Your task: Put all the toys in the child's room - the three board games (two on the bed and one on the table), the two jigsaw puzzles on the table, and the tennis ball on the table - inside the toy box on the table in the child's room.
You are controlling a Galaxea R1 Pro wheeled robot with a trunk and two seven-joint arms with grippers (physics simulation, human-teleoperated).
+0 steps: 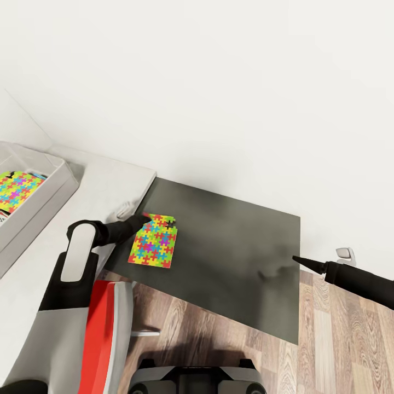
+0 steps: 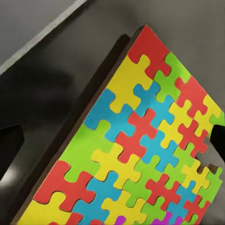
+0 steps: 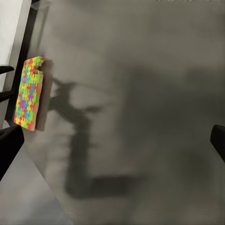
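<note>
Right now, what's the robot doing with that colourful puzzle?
The robot's left gripper is at the top corner of a jigsaw puzzle above the low dark grey cabinet. Whether the puzzle is lifted or lying flat is unclear. Another puzzle already lies in the pale grey toy box on the table. The right gripper hangs empty.

Multicoloured jigsaw puzzle (image 1: 154, 241) over dark cabinet top, 2nd puzzle (image 1: 15, 190) flat in grey toy box (image 1: 41, 205)
</note>
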